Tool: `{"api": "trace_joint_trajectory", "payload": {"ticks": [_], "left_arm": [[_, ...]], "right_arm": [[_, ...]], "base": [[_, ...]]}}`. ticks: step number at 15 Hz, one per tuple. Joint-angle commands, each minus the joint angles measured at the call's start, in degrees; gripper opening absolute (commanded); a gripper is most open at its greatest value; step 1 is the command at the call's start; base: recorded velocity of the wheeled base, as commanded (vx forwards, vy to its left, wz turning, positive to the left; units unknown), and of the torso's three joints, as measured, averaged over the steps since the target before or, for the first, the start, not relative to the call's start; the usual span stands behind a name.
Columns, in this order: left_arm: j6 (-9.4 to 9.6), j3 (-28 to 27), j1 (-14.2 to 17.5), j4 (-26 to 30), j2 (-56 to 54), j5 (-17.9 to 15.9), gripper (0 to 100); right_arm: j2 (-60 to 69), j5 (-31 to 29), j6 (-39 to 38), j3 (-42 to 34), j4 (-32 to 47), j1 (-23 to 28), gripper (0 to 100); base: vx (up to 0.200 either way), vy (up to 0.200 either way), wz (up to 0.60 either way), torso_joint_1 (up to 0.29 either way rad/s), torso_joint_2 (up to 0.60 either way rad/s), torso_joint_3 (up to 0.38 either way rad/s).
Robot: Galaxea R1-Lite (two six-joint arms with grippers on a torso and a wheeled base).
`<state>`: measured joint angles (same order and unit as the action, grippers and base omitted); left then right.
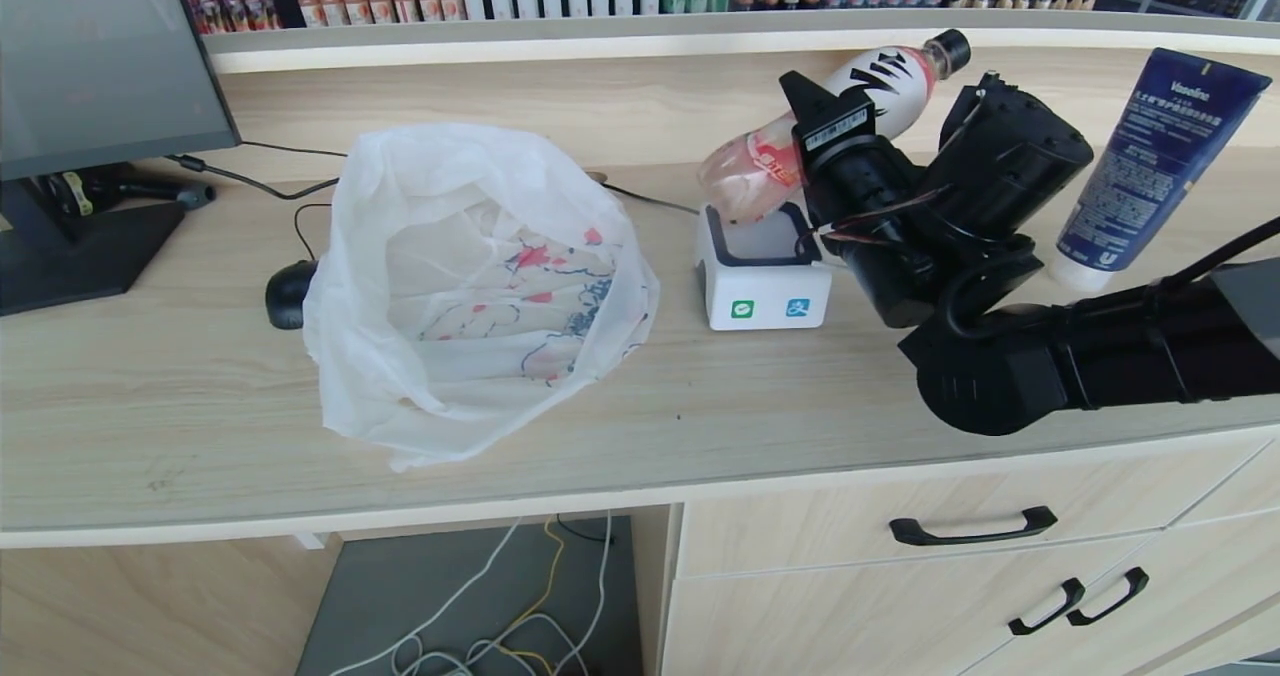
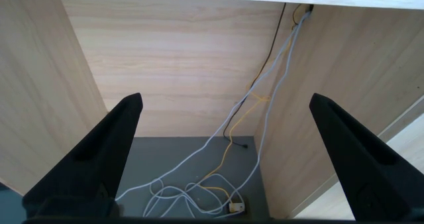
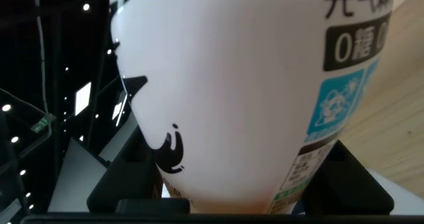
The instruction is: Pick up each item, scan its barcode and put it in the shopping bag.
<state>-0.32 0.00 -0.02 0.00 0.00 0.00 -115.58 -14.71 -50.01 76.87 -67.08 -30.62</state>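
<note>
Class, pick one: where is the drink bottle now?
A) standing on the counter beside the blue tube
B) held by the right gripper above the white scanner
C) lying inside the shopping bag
B: the right gripper clamps the bottle, which is tilted with its base just over the white scanner.

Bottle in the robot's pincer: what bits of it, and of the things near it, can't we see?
- bottle: in the head view its middle is hidden by the right pincer; in the right wrist view it is too close and the edges cut off its ends.
- scanner: in the head view the bottle's base covers part of its top.
- shopping bag: in the head view, red and blue shapes inside, too blurred to identify.
- mouse: in the head view, partly behind the bag.
</note>
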Motion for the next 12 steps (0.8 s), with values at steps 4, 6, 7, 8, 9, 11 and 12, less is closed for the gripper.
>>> {"api": "trace_joint_trajectory", "payload": {"ticks": [4, 6, 7, 8, 9, 11, 12], "left_arm": [[-0.03, 0.0, 0.0, 0.0, 0.0, 0.0, 100], [-0.03, 0.0, -0.1, 0.0, 0.0, 0.0, 100], [-0.03, 0.0, 0.0, 0.1, 0.0, 0.0, 100], [-0.03, 0.0, 0.0, 0.0, 0.0, 0.0, 100], [-0.03, 0.0, 0.0, 0.0, 0.0, 0.0, 100], [-0.03, 0.0, 0.0, 0.0, 0.0, 0.0, 100], [-0.03, 0.0, 0.0, 0.0, 0.0, 0.0, 100]], "right_arm": [[-1.6, 0.0, -0.4, 0.3, -0.1, 0.2, 0], [-1.8, 0.0, -1.5, 0.2, -0.1, 0.2, 0], [-1.8, 0.0, -1.5, 0.1, -0.1, 0.2, 0], [-1.8, 0.0, -1.5, 0.1, -0.1, 0.2, 0], [-2.1, 0.0, -1.5, 0.3, -0.1, 0.2, 0], [-2.2, 0.1, -1.5, 0.4, -0.1, 0.2, 0], [-2.3, 0.1, -1.6, 0.3, -0.1, 0.7, 0]], "base": [[0.0, 0.0, 0.0, 0.0, 0.0, 0.0], [0.0, 0.0, 0.0, 0.0, 0.0, 0.0], [0.0, 0.0, 0.0, 0.0, 0.0, 0.0], [0.0, 0.0, 0.0, 0.0, 0.0, 0.0], [0.0, 0.0, 0.0, 0.0, 0.0, 0.0], [0.0, 0.0, 0.0, 0.0, 0.0, 0.0], [0.0, 0.0, 0.0, 0.0, 0.0, 0.0]]}}
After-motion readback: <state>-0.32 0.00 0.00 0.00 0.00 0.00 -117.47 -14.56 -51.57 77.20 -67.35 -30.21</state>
